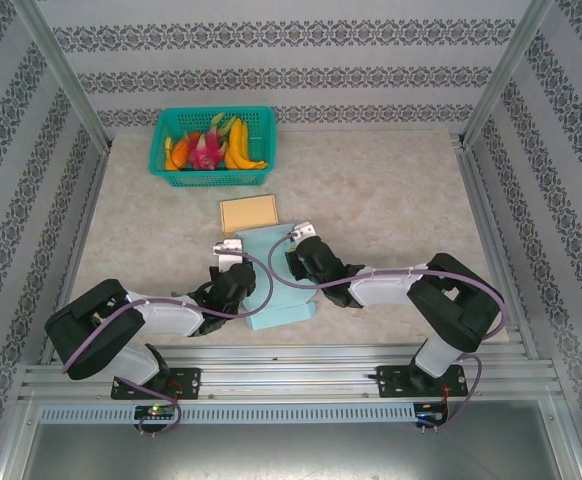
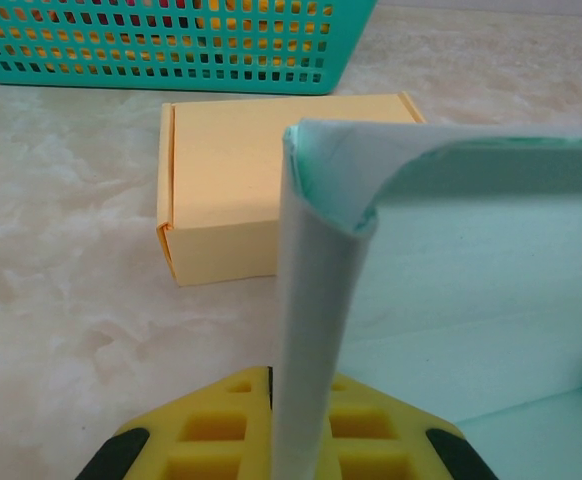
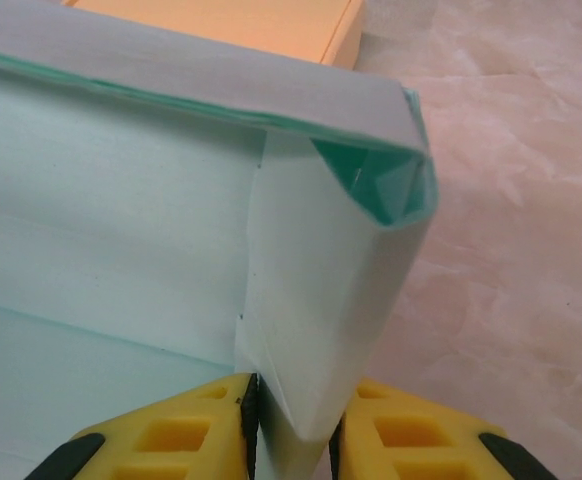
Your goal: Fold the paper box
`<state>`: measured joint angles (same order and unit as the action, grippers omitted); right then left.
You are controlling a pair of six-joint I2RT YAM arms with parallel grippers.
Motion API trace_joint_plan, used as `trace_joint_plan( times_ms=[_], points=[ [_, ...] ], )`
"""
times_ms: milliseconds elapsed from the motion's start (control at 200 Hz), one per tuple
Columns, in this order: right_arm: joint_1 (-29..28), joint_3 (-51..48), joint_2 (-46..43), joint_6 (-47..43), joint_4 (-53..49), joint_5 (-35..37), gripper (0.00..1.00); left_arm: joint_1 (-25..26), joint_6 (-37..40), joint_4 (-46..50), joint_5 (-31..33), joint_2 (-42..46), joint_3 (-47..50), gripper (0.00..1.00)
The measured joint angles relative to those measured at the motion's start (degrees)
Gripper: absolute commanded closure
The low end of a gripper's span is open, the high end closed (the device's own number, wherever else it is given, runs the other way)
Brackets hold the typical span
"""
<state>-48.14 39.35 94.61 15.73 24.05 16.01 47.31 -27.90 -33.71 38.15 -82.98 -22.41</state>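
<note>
- Raising the walls of the mint paper box (image 1: 274, 285) seems to be the step in hand, with the sheet lying on the tabletop (image 1: 401, 200) between the two arms, just in front of a closed orange box (image 1: 249, 213).
- Pinching the box's left wall (image 2: 306, 330) with the left end effector (image 1: 237, 262), closed tight, one yellow finger (image 2: 211, 430) on each side of the upright sheet.
- Clamping the right wall (image 3: 316, 300) with the right end effector (image 3: 291, 425), only partly closed, gripping what looks like a doubled layer where a corner flap (image 3: 376, 185) tucks inward.
- Standing between the two grips, a far wall (image 3: 111, 230), upright, joined at both corners; rounded at the left corner, not sharply creased.
- Judging from the flat near part of the sheet, roughly midway: sides and back up, front and lid undone.
- Calling next, probably, for pressing the side walls inward and down to lock the corner flaps, both grips moving evenly to avoid twisting or tearing the thin card.
- Minding also the orange box just behind, close enough to be nudged by a forward push; fruit basket (image 1: 211, 178) well apart.
</note>
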Motion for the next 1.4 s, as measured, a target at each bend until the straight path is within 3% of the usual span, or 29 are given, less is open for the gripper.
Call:
trace_joint_plan(
  times_ms=[440,669,954,1399],
  points=[
    [-2.75,4.0,4.22,3.67,-2.29,14.1,0.76,2.58,-10.47,10.69,4.59,2.4,-2.49,1.0],
    [-2.67,3.15,3.23,4.72,-1.18,12.17,0.72,2.62,-12.74,13.27,5.51,2.75,-3.04,1.0],
    [-0.83,1.88,2.38,4.52,0.11,2.99,0.65,2.58,-13.64,16.24,7.17,2.89,-3.06,1.0],
    [-1.9,1.86,4.79,3.58,0.44,2.45,0.63,2.56,-14.21,18.16,8.02,4.15,-2.99,1.0]
  ],
)
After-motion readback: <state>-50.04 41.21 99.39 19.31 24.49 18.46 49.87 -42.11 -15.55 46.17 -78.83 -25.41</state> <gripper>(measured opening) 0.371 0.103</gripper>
